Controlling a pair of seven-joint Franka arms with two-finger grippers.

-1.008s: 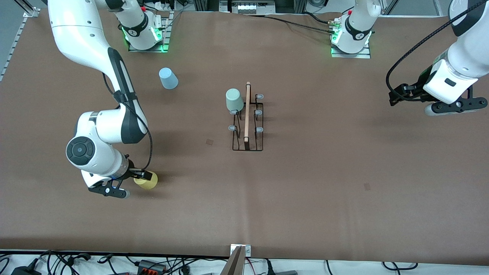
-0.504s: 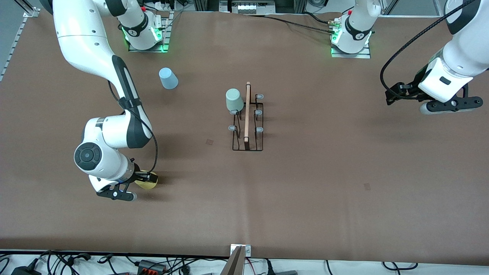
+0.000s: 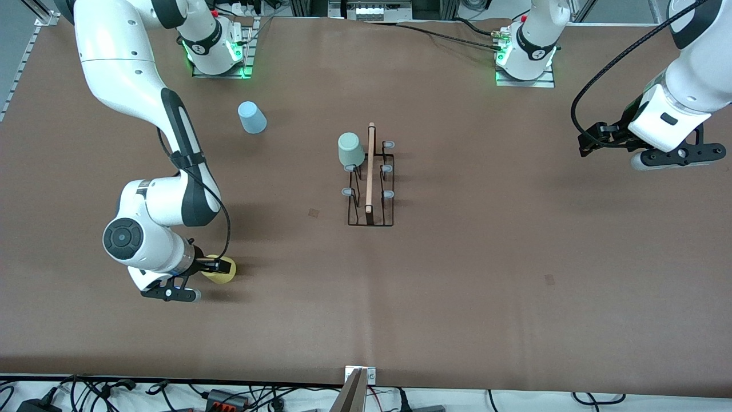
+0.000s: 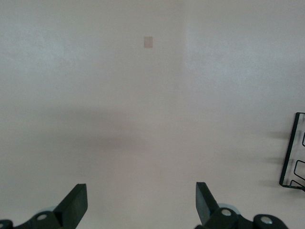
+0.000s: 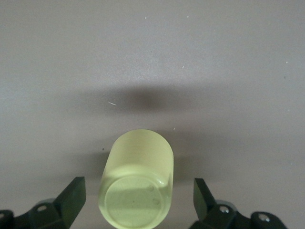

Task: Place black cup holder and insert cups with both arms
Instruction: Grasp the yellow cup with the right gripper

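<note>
Front view: taken from high up, facing both arm bases, the whole brown table (image 3: pixel 457 286) covered.
Left wrist view: aimed down at bare table; the black cup holder (image 4: pixel 294 152) is clipped at the edge, apparently shared with the front view (image 3: pixel 370 189).
Right wrist view: held close over the yellow cup (image 5: pixel 137 179), also seen from the front (image 3: pixel 220 270).

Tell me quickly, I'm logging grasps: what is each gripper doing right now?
Left gripper: open, empty, over bare table.
Right gripper: open, fingers either side of the yellow cup, not gripping it.
</note>
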